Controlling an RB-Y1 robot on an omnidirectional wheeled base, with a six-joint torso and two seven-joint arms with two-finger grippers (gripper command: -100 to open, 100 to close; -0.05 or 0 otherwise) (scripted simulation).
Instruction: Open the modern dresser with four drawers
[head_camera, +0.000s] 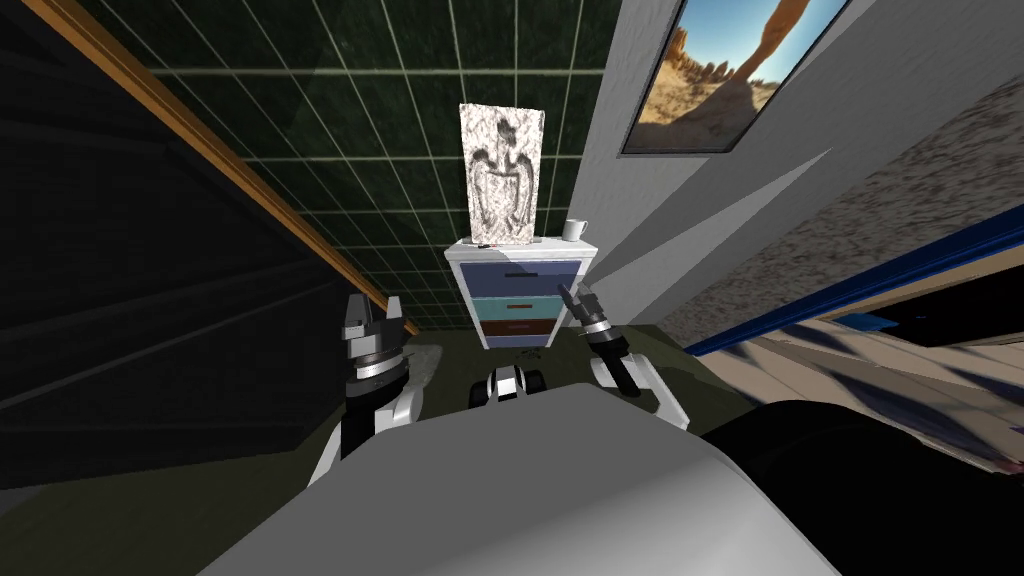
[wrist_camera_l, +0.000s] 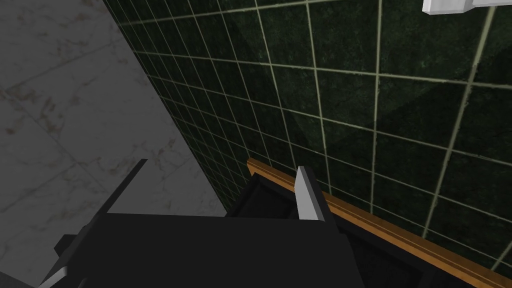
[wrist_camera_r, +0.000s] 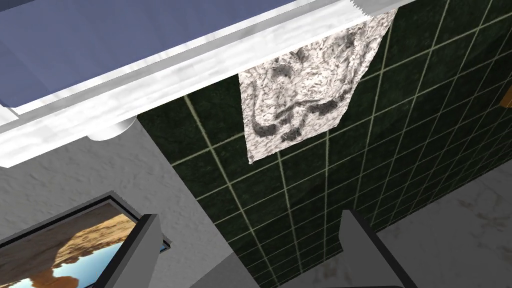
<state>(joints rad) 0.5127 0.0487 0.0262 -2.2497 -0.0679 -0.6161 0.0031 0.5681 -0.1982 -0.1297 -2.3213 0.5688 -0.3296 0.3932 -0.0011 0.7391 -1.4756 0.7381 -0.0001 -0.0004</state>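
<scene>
The dresser (head_camera: 519, 300) stood ahead of us against the dark green tiled wall (head_camera: 400, 150), with a mottled grey-white panel (head_camera: 502, 175) and a white mug (head_camera: 574, 230) on top. Our right gripper (head_camera: 577, 298) hung just beside its right edge, jaws spread. Our left gripper (head_camera: 372, 315) hung well apart to the left, jaws likewise spread.

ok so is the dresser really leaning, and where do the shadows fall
Head view: the wide lens splays the room to the corners, so the dresser leans only by the camera; a dark shadow wedge lies on the grey wall to its right. Left wrist view: a faint shade edge crosses the green tiles. Right wrist view: the dresser top slants with the camera.
</scene>
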